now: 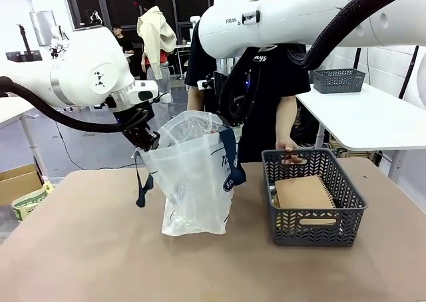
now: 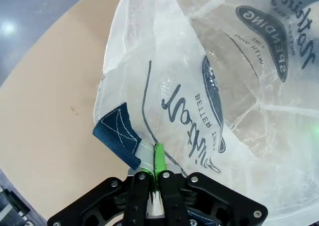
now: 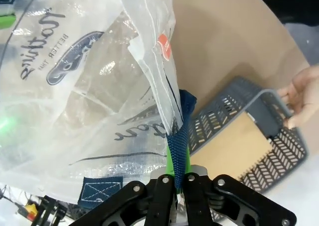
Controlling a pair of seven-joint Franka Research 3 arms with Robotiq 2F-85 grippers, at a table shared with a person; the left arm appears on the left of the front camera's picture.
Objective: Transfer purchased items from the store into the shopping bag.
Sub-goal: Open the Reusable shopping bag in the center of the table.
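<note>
The clear shopping bag (image 1: 193, 182) with navy straps stands mid-table, its mouth held open between both grippers. My left gripper (image 1: 148, 141) is shut on the bag's left rim; in the left wrist view the left gripper (image 2: 157, 159) pinches the plastic beside a navy strap patch (image 2: 117, 131). My right gripper (image 3: 177, 169) is shut on the opposite rim at the navy strap (image 3: 180, 129). To the right sits the store, a dark grey basket (image 1: 318, 220), with a flat tan spiral notebook inside. A person's hand (image 1: 291, 157) grips its far rim. The right wrist view also shows the basket (image 3: 209, 119), the notebook (image 3: 234, 146) and the hand (image 3: 301, 99).
A person stands across the table behind the bag and basket. A second grey basket (image 1: 338, 80) sits on a white table at back right. A cardboard box (image 1: 16, 182) stands on the floor at left. The brown tabletop (image 1: 86, 249) lies bare at front left.
</note>
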